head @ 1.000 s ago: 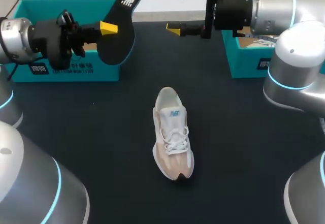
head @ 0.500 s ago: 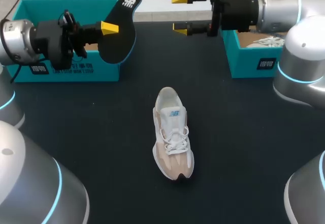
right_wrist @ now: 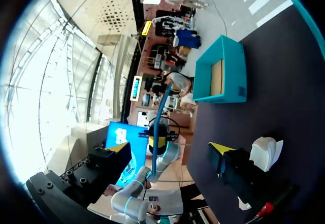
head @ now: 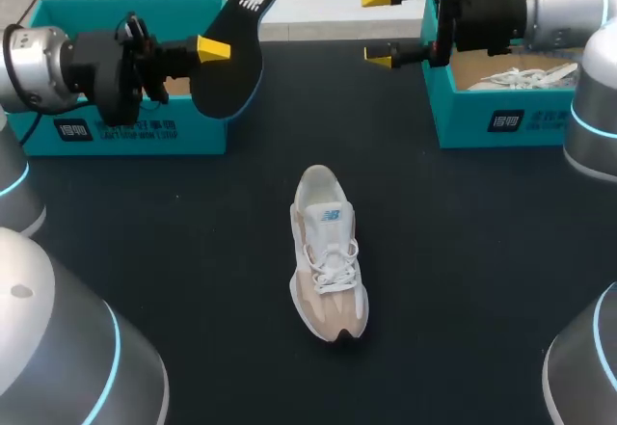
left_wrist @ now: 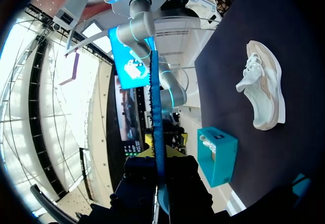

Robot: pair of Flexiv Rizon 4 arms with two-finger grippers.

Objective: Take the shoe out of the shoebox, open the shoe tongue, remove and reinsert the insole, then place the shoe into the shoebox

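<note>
The white and beige shoe (head: 328, 252) lies on the black table, toe toward the near edge; it also shows in the left wrist view (left_wrist: 261, 92). My left gripper (head: 207, 51) hovers before the left teal shoebox (head: 116, 6), shut on the black insole (head: 234, 59), which stands on edge. Between its own fingers that insole (left_wrist: 155, 107) appears as a thin blue-edged strip. My right gripper (head: 384, 23) hangs open and empty at the back, by the right teal shoebox (head: 501, 121). Ahead of its fingertips (right_wrist: 118, 148) the insole (right_wrist: 160, 107) shows edge-on.
The right shoebox holds a white laced thing (head: 516, 76) and also shows in the left wrist view (left_wrist: 218, 155). The left shoebox (right_wrist: 223, 76) lies open with a brown inside. Bare black table surrounds the shoe on all sides.
My right arm has drawn back to the right, its open gripper moving away from the insole. My left gripper has stayed almost still with the insole. The shoe has stayed put.
</note>
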